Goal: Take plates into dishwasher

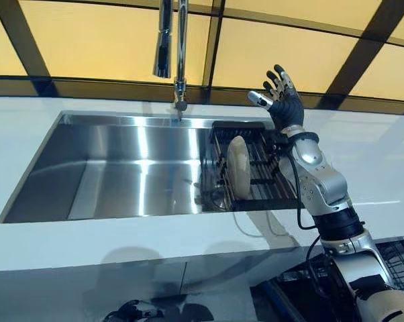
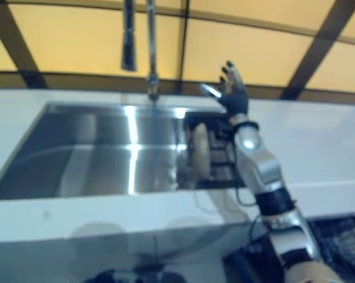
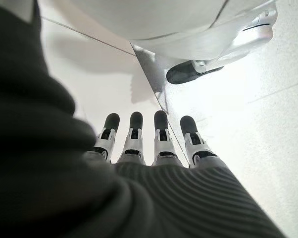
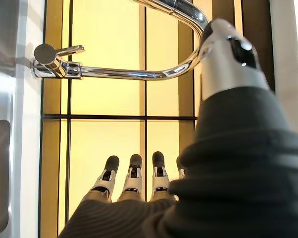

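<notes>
A pale beige plate stands on edge in a dark wire rack at the right end of the steel sink. My right hand is raised above and behind the rack, fingers straight and spread, holding nothing and clear of the plate. My left hand shows in its wrist view and at the bottom edge of both eye views, hanging low with straight fingers pointing down at a light floor, holding nothing. An open dishwasher shows at the lower right of both eye views.
A tall chrome faucet rises behind the sink's middle. White countertop surrounds the sink on all sides. Yellow panels with dark frames line the back. A dark wire basket sits low at the right.
</notes>
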Available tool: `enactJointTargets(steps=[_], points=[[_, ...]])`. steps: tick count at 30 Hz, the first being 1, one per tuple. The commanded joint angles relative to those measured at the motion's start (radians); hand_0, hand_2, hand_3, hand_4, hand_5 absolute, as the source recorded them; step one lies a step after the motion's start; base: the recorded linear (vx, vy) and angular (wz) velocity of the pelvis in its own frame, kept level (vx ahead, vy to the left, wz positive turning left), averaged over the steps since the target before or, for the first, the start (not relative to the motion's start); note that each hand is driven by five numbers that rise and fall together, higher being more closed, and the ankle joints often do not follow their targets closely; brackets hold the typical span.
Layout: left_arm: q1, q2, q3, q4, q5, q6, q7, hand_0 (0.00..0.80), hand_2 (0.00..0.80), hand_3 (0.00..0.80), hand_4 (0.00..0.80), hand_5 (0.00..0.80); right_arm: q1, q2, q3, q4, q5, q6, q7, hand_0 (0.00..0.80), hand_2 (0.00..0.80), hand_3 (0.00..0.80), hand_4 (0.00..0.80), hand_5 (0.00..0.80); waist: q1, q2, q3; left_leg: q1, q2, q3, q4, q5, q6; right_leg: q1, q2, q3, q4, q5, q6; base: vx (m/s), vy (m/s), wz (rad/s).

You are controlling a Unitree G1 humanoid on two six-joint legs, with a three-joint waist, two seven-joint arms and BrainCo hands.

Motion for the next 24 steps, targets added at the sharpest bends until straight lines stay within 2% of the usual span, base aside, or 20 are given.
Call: enactJointTargets(steps=[1, 9, 18, 24], points=[[-0.056, 0.013, -0.047, 0.018, -0.016, -0.001, 0.010, 0.000, 0.000, 0.000, 0.000, 0.000, -0.133, -0.026, 0.004, 0.028, 0.034, -0.004, -0.014, 0.000, 0.000, 0.000, 0.000, 0.000, 0.035, 0.026, -0.025, 0.002, -0.035, 0.059, -0.001, -0.039, 0.084, -0.007, -0.078, 0.015, 0.111, 0.030, 0.032, 0.000, 0.000, 0.00], [-0.072, 0.028, -0.040, 0.004, -0.022, 0.017, 0.013, 0.000, 0.000, 0.000, 0.000, 0.000, -0.143, -0.014, 0.045, 0.103, 0.114, 0.111, 0.020, 0.000, 0.000, 0.000, 0.000, 0.000, 0.040, 0.011, -0.022, 0.000, -0.033, 0.060, -0.001, -0.040, 0.086, -0.017, -0.083, 0.009, 0.129, 0.046, 0.040, 0.000, 0.000, 0.00], [-0.078, 0.036, -0.036, 0.007, -0.030, 0.017, 0.015, 0.000, 0.000, 0.000, 0.000, 0.000, -0.184, -0.029, 0.058, 0.166, 0.117, 0.128, 0.012, 0.000, 0.000, 0.000, 0.000, 0.000, 0.043, 0.004, -0.019, 0.003, -0.032, 0.062, -0.001, -0.042, 0.086, -0.026, -0.088, 0.008, 0.141, 0.055, 0.045, -0.006, -0.004, 0.05], [-0.078, 0.038, -0.040, 0.004, -0.037, 0.018, 0.015, 0.000, 0.000, 0.000, 0.000, 0.000, -0.209, -0.046, 0.048, 0.180, 0.102, 0.084, -0.037, 0.000, 0.000, 0.000, 0.000, 0.000, 0.046, 0.003, -0.016, 0.005, -0.033, 0.060, -0.001, -0.044, 0.086, -0.029, -0.092, 0.007, 0.145, 0.059, 0.047, 0.000, 0.000, 0.00]])
